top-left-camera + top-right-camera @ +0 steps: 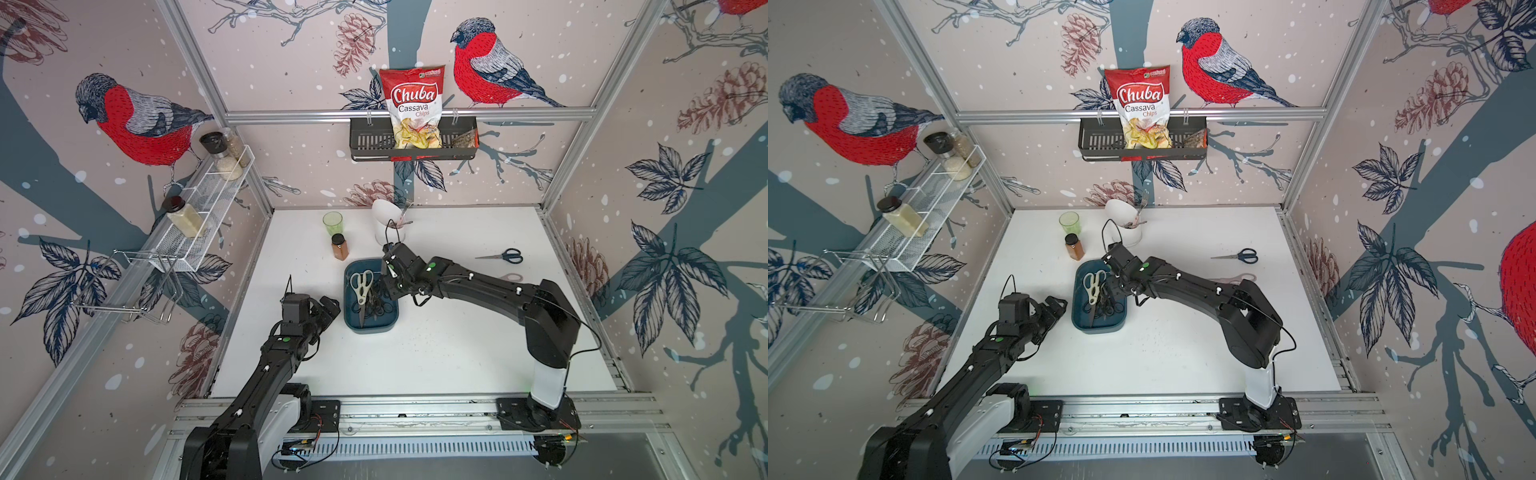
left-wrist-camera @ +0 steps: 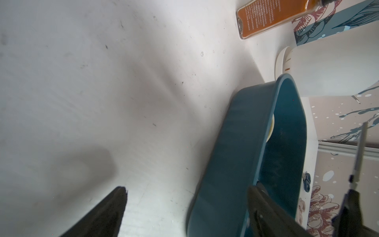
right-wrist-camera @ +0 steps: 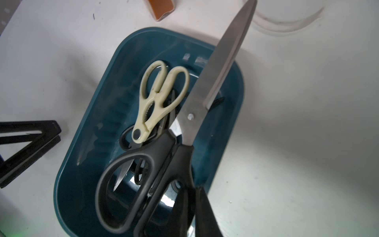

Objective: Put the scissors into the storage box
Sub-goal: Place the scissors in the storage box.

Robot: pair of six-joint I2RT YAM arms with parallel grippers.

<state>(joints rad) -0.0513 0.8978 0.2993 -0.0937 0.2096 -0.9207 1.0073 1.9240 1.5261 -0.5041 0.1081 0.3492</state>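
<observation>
The large black-handled scissors [image 3: 190, 117] hang over the storage box [image 3: 106, 110]. They are pinched by one handle loop in the right gripper [image 1: 387, 286], whose jaws are clamped tight on it. Their steel blades lie nearly together and slant across the box, with the tip reaching past the far rim toward the white utensil cup [image 1: 388, 232]. Whether the handles touch the pile below cannot be told.

Beneath them, inside the box, the cream-handled shears [image 3: 158, 98] lie lengthwise on several smaller black-handled pairs [image 3: 123, 141], one with a serrated blade showing.

Two more pairs lie outside the box on the white table [image 1: 436, 353], well off to the robot's right. These are the dark-blue-handled scissors [image 1: 500, 255] and, just nearer the robot, a pinkish-handled pair [image 1: 1239, 277] partly hidden by the right arm.

The left gripper [image 2: 189, 186] is empty, with its jaws spread wide. It sits low over the table just beside the box's left long wall; in its wrist view one finger overlaps the rim.

A spice jar [image 1: 339, 247] with orange-brown contents stands just beyond the box's far left corner, and a green cup [image 1: 332, 223] stands behind it
</observation>
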